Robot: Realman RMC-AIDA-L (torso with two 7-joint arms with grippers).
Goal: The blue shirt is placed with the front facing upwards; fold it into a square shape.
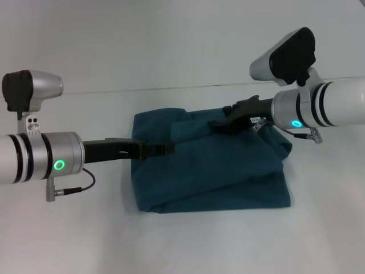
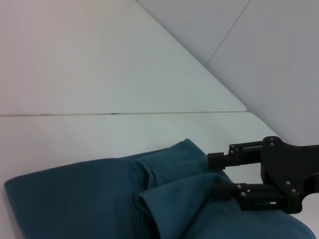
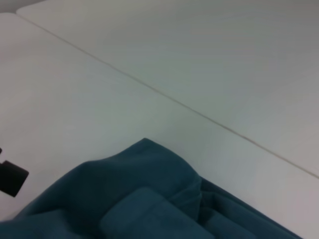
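The blue shirt (image 1: 211,168) is lying mid-table, already folded into a rough, lumpy rectangle w/ plain side up; squaring and flattening look left to do. Right gripper (image 1: 221,123) is sitting at the far edge, jaws parted around a raised fold. Left gripper (image 1: 166,148) is hovering over the shirt's left part; can't tell its opening.

You see the blue shirt (image 1: 217,177) lying folded into a rumpled, roughly square bundle, plain teal side up.
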